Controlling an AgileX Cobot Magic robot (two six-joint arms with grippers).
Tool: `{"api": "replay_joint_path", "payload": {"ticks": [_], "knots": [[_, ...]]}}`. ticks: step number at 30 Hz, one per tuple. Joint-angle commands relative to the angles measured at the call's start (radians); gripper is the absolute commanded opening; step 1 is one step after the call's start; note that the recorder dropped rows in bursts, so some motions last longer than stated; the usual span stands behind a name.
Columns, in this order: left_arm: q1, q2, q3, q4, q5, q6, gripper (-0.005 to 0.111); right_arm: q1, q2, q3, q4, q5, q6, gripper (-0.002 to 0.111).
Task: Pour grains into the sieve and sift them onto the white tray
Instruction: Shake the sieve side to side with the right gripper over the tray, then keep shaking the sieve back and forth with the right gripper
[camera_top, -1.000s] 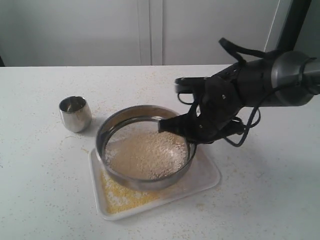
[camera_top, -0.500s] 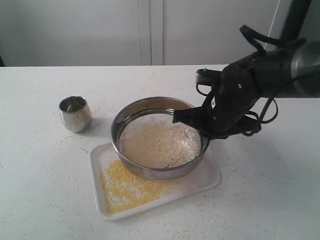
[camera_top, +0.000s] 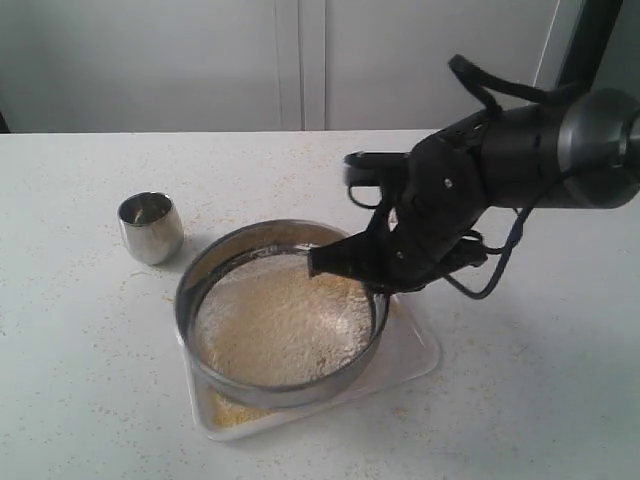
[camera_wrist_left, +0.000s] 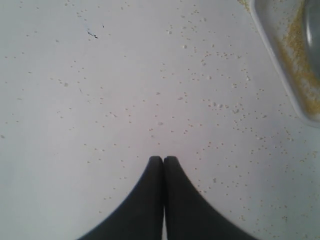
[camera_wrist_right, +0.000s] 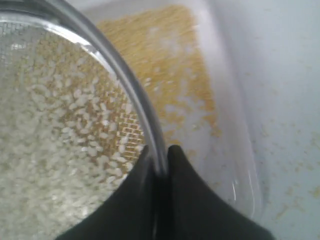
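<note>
Pale whitish-beige grains (camera_top: 280, 322) were retained on the mesh of the wide round stainless-steel sieve (camera_top: 290, 392), held over the flat rectangular white plastic tray (camera_top: 415, 350), on which fine yellow meal (camera_wrist_right: 165, 65) was spread. The sieve's rim was gripped by the right hand (camera_wrist_right: 160, 159). The left hand (camera_wrist_left: 163, 161) was clenched, empty, above the speckled white worktop (camera_wrist_left: 100, 100).

Steel sieve (camera_top: 300, 388) above white tray (camera_top: 415, 350), seemingly raised; pale grains (camera_top: 280, 320) on mesh, yellow meal (camera_wrist_right: 165, 60) on tray
</note>
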Motion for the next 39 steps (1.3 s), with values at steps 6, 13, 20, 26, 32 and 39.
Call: {"api": "replay_joint_path", "payload": {"ticks": [6, 13, 20, 26, 32, 39], "knots": [[0.002, -0.009, 0.005, -0.008, 0.007, 0.000, 0.000, -0.011, -0.013, -0.007, 0.020, -0.056, 0.045, 0.000], [0.002, -0.009, 0.005, -0.008, 0.007, 0.000, 0.000, -0.062, -0.002, -0.007, -0.120, -0.093, 0.278, 0.000], [0.002, -0.009, 0.005, -0.008, 0.007, 0.000, 0.000, 0.019, -0.006, -0.007, -0.003, -0.065, -0.086, 0.000], [0.002, -0.009, 0.005, -0.008, 0.007, 0.000, 0.000, -0.078, 0.003, -0.007, 0.064, -0.047, 0.077, 0.000], [0.002, -0.009, 0.005, -0.008, 0.007, 0.000, 0.000, -0.048, -0.005, -0.005, 0.109, -0.048, -0.155, 0.000], [0.002, -0.009, 0.005, -0.008, 0.007, 0.000, 0.000, -0.102, -0.012, -0.005, 0.188, 0.007, -0.101, 0.000]]}}
